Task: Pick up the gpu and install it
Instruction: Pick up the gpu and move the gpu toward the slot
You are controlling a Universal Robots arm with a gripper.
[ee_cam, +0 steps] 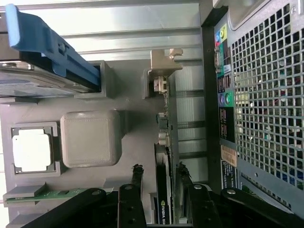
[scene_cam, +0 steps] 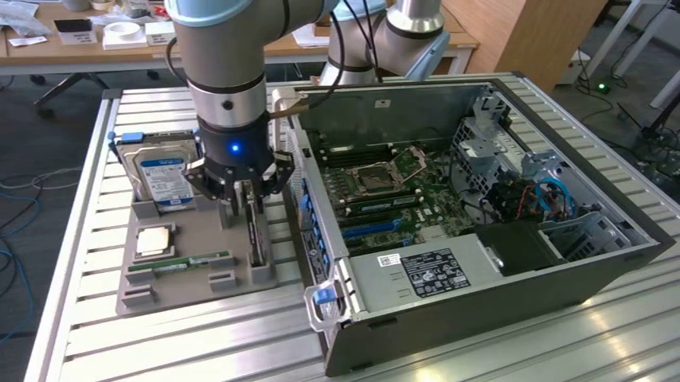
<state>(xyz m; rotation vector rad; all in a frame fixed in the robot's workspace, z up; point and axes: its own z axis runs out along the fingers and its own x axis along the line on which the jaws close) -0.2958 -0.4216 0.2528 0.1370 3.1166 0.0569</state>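
I see the gpu (scene_cam: 255, 235) (ee_cam: 162, 190) standing on edge in the grey tray (scene_cam: 191, 282), on the side nearest the open computer case (scene_cam: 595, 270), whose wall rises just beside it. My claw (scene_cam: 241, 211) (ee_cam: 160, 173) straddles the card, jaws apart, not gripping. Hard drive (scene_cam: 159, 171), CPU (scene_cam: 156, 239) and RAM stick (scene_cam: 191, 261) share the tray.

We see an arm (scene_cam: 225, 64) of smooth silver-grey tubes, capped at one joint with pale blue plastic, a thin black cable (scene_cam: 170, 57) looping down its side. Its wrist is a black collar with a small blue light (scene_cam: 234, 147) glowing. Below that comes the black gripper (scene_cam: 242, 212) — its jointed fingers (ee_cam: 127, 209) carry round, dully shining pivot pins (ee_cam: 127, 188).
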